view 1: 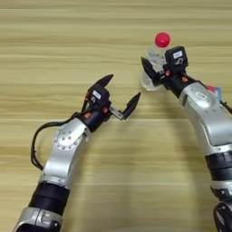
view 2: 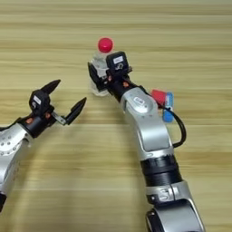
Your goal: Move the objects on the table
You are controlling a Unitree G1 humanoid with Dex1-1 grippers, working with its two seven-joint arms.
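Upper right above the table (view 1: pixel 54 27), the right tool (view 1: pixel 156 72) grips a light, slippery bottle (view 1: pixel 156 59) below its cap, while the left tool (view 1: pixel 120 93) hangs spread, empty.

The left gripper (view 1: pixel 121 95) hovers mid-surface (view 1: pixel 54 45), fingers (view 1: pixel 132 104) spread wide and empty. The right gripper (view 1: pixel 156 77) clasps the upright bottle (view 1: pixel 156 61) below its red cap (view 1: pixel 162 39).

Both arms have silver-grey shells with black joint bands, round screwed covers and orange wrist accents. Left gripper (view 1: pixel 121 95) and right gripper (view 1: pixel 156 72) carry black fingers, white-labelled black blocks, and black cables.
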